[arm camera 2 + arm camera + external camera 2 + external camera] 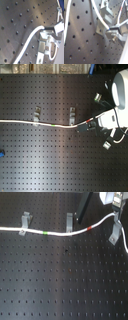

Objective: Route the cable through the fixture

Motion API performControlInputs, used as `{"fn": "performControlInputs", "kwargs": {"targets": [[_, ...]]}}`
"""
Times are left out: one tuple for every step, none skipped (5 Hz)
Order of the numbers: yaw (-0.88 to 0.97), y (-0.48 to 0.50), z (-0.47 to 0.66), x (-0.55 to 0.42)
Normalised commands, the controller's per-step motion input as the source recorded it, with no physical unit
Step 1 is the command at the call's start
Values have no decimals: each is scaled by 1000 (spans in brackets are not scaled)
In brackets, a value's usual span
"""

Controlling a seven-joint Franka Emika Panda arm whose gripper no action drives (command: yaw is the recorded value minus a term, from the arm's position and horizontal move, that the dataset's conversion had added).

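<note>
The cable (60,233) is a thin white cord lying across the black perforated board from the first exterior view's left edge. It carries a green band (46,232) and a red band (89,228). Past the red band it rises to my gripper (116,214), which is shut on it at the upper right. In the second exterior view the cable (30,122) runs from the left to the gripper (96,124). Both wrist views show the cord (30,37) running between the fingers (115,28) and on past them. The fixture is a set of metal clips: one (24,223) touches the cable, one (70,221) stands just behind it.
Two clips (98,97) (107,144) stand well left of the gripper in the second exterior view. A small blue object (2,154) lies at the second exterior view's left edge. A dark bar hangs over the board.
</note>
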Motion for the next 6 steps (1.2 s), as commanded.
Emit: {"fn": "performControlInputs", "kwargs": {"targets": [[0, 2, -47, -1], [0, 1, -454, 5], [49, 50, -306, -11], [9, 25, -163, -16], [-97, 48, 113, -92], [0, 258, 73, -142]]}}
